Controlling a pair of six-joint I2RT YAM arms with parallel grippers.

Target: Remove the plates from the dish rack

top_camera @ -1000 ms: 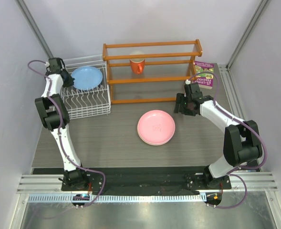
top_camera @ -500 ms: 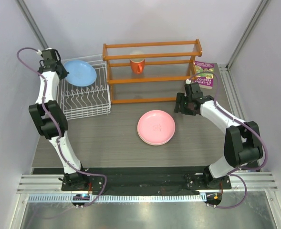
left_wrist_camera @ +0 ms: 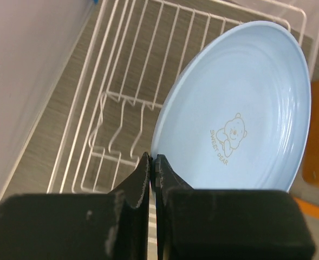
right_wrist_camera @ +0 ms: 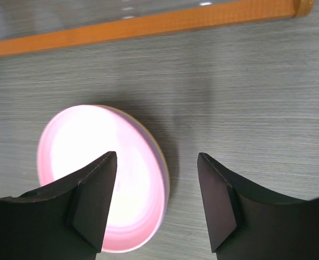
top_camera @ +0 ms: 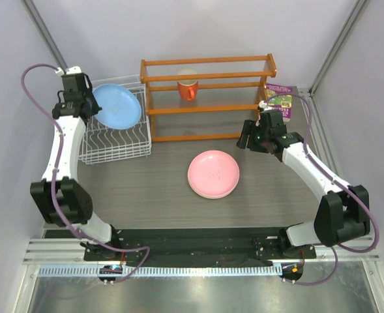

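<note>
Since the earlier frame, the left hand [left_wrist_camera: 153, 162] has raised the light blue plate [left_wrist_camera: 240, 108] out of the slots of the dish rack [top_camera: 117, 140]. The plate now hangs tilted above the rack's far side. The hand is pinched narrow on the plate's rim, at the end of a long, extended arm. To finish the step well, the arm should carry the plate right, past the rack wall, level it, and lower it onto the pink-topped stack [top_camera: 213, 174] on the surface [top_camera: 146, 189]. The right hand [right_wrist_camera: 156, 157] is wide and holds nothing, and it hovers near the stack's far-right side.

Left hand [left_wrist_camera: 153, 160] and right hand [right_wrist_camera: 157, 158] are black, on white, black-jointed links [top_camera: 61, 147] (purple cables [top_camera: 24, 79] looping).
</note>
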